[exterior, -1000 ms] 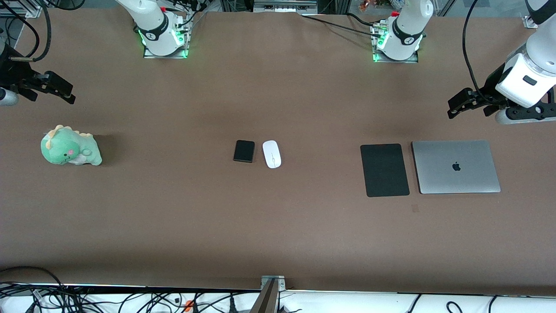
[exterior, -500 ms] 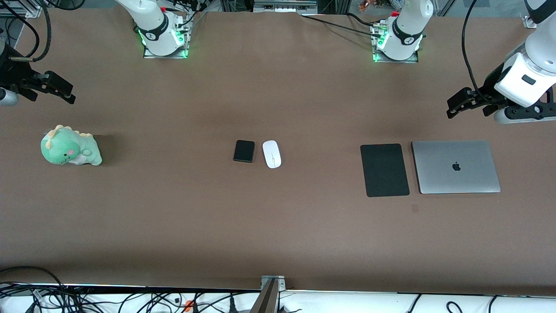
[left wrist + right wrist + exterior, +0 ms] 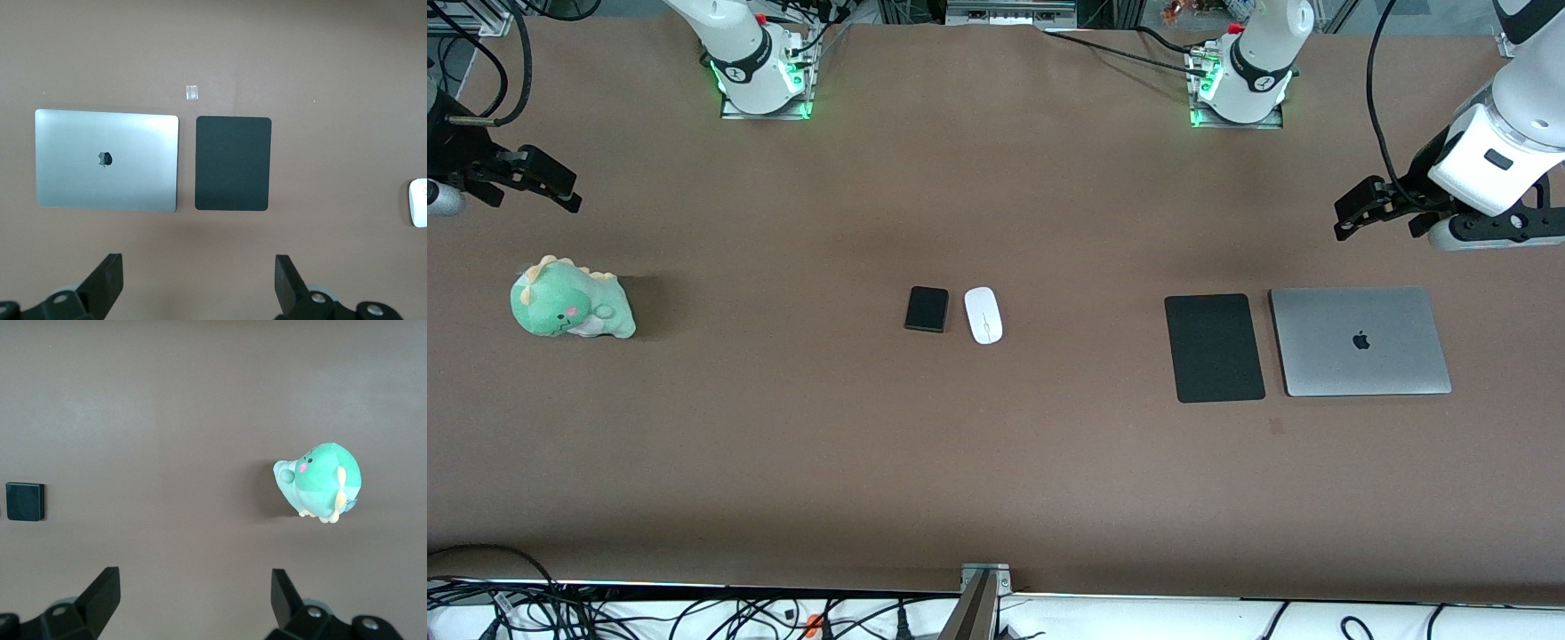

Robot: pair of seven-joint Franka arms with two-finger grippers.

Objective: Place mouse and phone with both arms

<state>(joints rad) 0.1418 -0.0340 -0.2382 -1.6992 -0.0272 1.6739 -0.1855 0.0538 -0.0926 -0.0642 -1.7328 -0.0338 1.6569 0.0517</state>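
Observation:
The white oval mouse (image 3: 983, 315) and the small black phone (image 3: 927, 308) lie side by side mid-table, the phone toward the right arm's end. My left gripper (image 3: 1352, 213) hangs open and empty over bare table by the laptop's end; its wrist view catches the laptop, the pad and the mouse's edge (image 3: 418, 203) past its own empty jaws (image 3: 198, 270). At the table's right-arm end, my right gripper (image 3: 560, 188) hangs open over bare table near the plush toy. The phone (image 3: 25, 501) shows far off in the right wrist view, apart from the open gripper (image 3: 193, 587).
A flat black mouse pad (image 3: 1214, 348) and a closed silver laptop (image 3: 1360, 340) lie side by side toward the left arm's end. A green plush dinosaur (image 3: 569, 299) sits toward the right arm's end. A small scrap of tape (image 3: 191, 92) lies beside the pad.
The left arm has drifted slightly toward the robots' bases and the table's middle. The right arm and the things on the table have not moved.

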